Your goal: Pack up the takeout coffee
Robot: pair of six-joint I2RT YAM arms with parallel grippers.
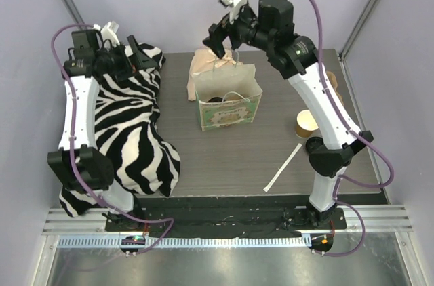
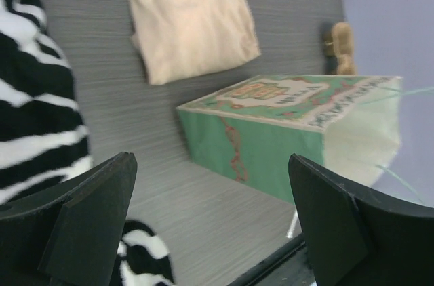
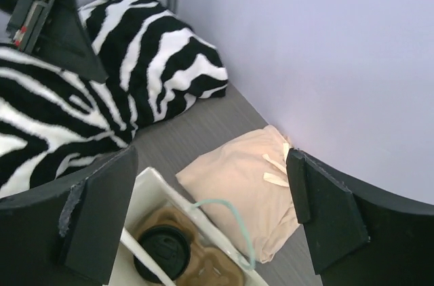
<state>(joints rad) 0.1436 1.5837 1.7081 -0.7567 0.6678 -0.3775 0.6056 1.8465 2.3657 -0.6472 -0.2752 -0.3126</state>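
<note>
The right pincer [image 3: 211, 215] hangs released, its jaws spread wide with nothing between them, up above the open green paper bag [image 1: 229, 113] near the middle of the overhead frame. Down inside that bag sits the takeout coffee [image 3: 163, 252], black lid showing, set in a brown cardboard tray [image 3: 217, 266]. A beige cloth pouch [image 3: 237, 184] lies just behind the bag. At upper left the left pincer [image 2: 213, 221] is spread and empty too, over the zebra-print cloth [image 1: 129, 130]. At right on the desk [image 1: 224, 164] stands an open brown cup [image 1: 306, 123], with a white stick [image 1: 283, 167] nearby.
</note>
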